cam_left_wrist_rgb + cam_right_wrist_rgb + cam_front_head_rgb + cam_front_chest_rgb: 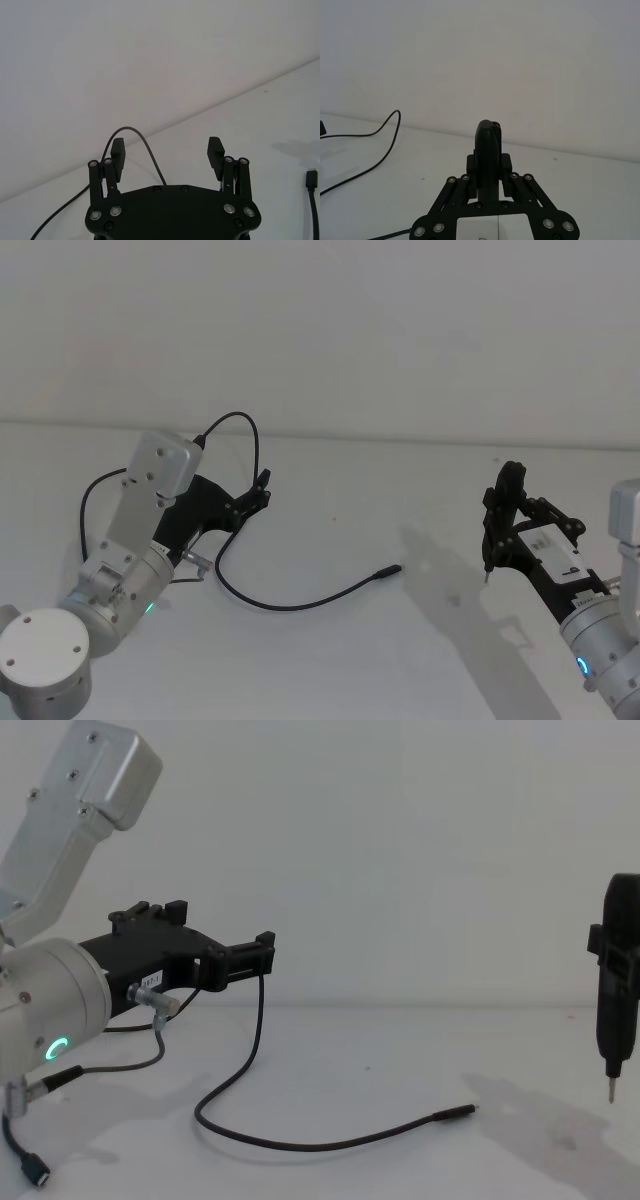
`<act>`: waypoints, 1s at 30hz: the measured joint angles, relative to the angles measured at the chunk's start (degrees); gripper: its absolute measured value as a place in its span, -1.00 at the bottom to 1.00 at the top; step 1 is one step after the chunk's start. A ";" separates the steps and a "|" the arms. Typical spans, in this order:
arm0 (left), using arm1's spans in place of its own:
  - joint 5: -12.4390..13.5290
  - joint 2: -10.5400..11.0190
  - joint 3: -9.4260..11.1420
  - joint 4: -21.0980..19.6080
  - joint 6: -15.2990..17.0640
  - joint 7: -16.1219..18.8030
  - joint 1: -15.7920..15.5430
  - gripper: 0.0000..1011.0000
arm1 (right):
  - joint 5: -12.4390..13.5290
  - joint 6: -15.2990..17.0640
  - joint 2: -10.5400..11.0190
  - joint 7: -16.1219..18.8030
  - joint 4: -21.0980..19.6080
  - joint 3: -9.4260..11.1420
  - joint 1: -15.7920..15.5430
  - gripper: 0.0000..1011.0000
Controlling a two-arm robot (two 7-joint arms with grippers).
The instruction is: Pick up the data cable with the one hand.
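The data cable [285,604] is thin and black. It curves across the white table to a slim plug [388,570] that lies flat. Its other stretch rises in a loop [131,130] between the fingers of my left gripper [263,490], the one hand, which is open and hovers above the table. In the chest view the cable [255,1050] hangs down from beside the left fingertips [265,948]. The plug [311,177] sits off to one side in the left wrist view. My right gripper [508,488], at the right, is shut on a black pen-like tool [487,145] with a thin metal tip [612,1095].
A short dark wire with a silver connector [197,561] hangs by my left wrist, and another stubby plug [35,1172] dangles low at the left. The white table [400,660] meets a plain white wall at the back. The right arm casts shadows near the plug.
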 joint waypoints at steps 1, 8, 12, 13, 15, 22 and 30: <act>0.00 0.00 0.00 0.00 0.00 0.00 0.00 0.98 | 0.00 0.00 0.00 0.00 0.00 0.00 0.00 -0.47; 0.00 0.00 0.00 0.00 0.00 0.00 0.00 0.98 | 0.00 0.00 0.00 0.00 0.00 0.00 0.00 -0.47; 0.00 0.00 0.00 0.01 0.01 0.00 0.00 0.98 | 0.00 0.00 0.00 0.00 0.00 0.00 0.00 -0.47; 0.00 0.00 0.00 0.01 0.01 0.00 0.00 0.98 | 0.00 0.00 0.00 0.00 0.00 0.00 0.00 -0.47; 0.00 0.00 0.00 0.01 0.01 0.00 0.00 0.98 | 0.00 0.00 0.00 0.00 0.00 0.00 0.00 -0.47; 0.00 0.00 0.00 0.01 0.01 0.00 0.00 0.98 | 0.00 0.00 0.00 0.00 0.00 0.00 0.00 -0.47; 0.00 0.00 0.00 0.01 0.01 0.00 0.00 0.98 | 0.00 0.00 0.00 0.00 0.01 0.00 0.00 -0.47</act>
